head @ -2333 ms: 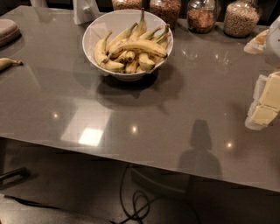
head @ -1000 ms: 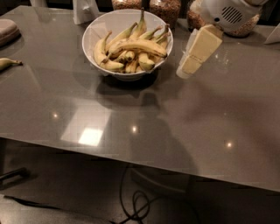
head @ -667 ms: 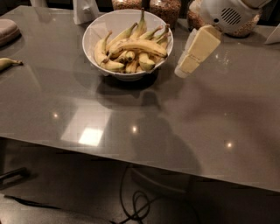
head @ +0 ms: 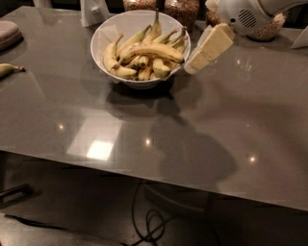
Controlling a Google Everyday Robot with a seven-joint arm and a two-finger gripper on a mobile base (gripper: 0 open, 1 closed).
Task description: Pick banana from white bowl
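The white bowl [head: 103,36] stands at the back middle of the grey table and holds several yellow bananas. The longest banana [head: 153,51] lies across the top of the pile, gently curved, its ends pointing left and right. My gripper [head: 204,50] hangs from the white arm at the upper right, its cream fingers [head: 214,44] slanting down to the left, tips just off the bowl's right rim and above the table. It holds nothing.
A loose banana [head: 8,69] lies at the table's left edge, below a pale object [head: 7,34]. Jars of grains [head: 183,9] and a white container [head: 94,10] stand behind the bowl. Cables lie on the floor under the front edge.
The gripper has come from the table's right edge across to the bowl's right side and edged slightly closer to its rim. The bananas have not moved.
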